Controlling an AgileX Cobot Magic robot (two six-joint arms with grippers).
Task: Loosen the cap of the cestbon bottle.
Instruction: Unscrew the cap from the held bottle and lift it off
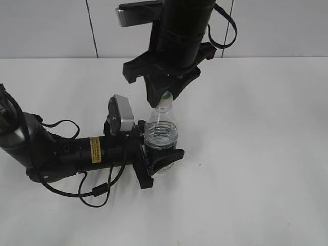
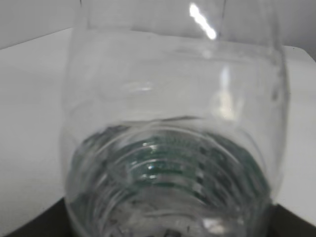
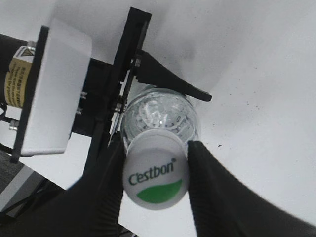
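The clear cestbon bottle (image 1: 161, 130) stands upright on the white table, holding some water. My left gripper (image 1: 163, 158) is shut on its lower body from the left; its fingers are hidden in the left wrist view, which the bottle (image 2: 173, 143) fills. My right gripper (image 1: 165, 97) comes down from above and is shut on the white cap (image 1: 166, 96). In the right wrist view the cap (image 3: 156, 173), with its green mark and "C'estbon" print, sits between the two black fingers (image 3: 155, 180), which touch both its sides. The bottle's shoulder (image 3: 160, 116) shows behind it.
The white table (image 1: 256, 154) spreads to the right and front. The left arm's body and black cables (image 1: 77, 154) lie on the table at the left. A white wall (image 1: 51, 25) stands behind the table.
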